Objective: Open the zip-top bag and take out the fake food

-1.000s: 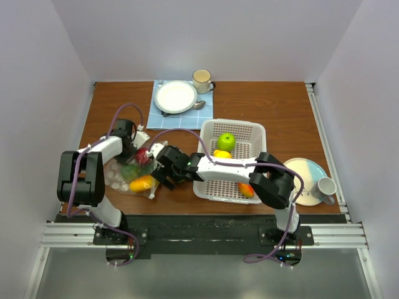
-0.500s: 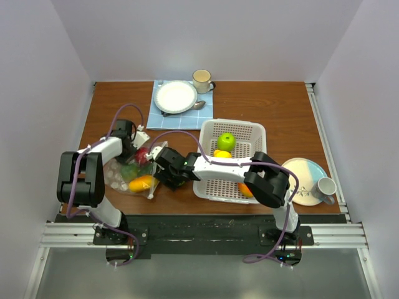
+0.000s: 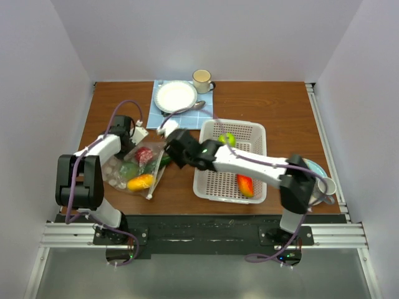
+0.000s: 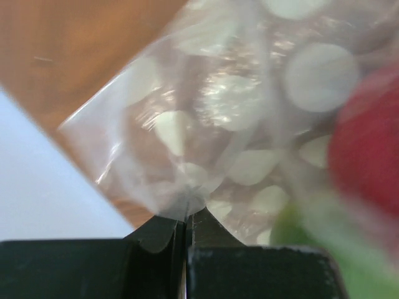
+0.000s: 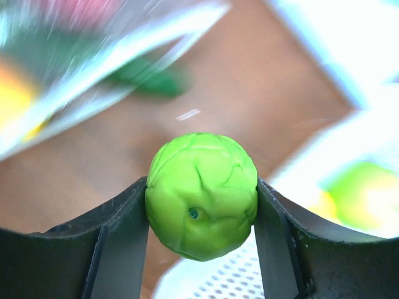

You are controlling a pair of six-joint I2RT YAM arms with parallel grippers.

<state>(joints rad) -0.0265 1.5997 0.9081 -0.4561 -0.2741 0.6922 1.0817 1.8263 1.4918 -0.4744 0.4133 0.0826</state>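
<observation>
R end effector clamps one round green fake food piece, zip-top bag near, to its left, corner pinched tight in closed L end effector; risk: wrinkled ball may squirt out if swung fast, landing short of basket.

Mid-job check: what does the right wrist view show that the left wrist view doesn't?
Only the right wrist view shows the right gripper clamped on a wrinkled green fake vegetable, with the white basket beneath and a blurred green apple in it. Only the left wrist view shows the left gripper shut on a corner of the zip-top bag, with a red piece inside. Both show the bag and the wooden table.
</observation>
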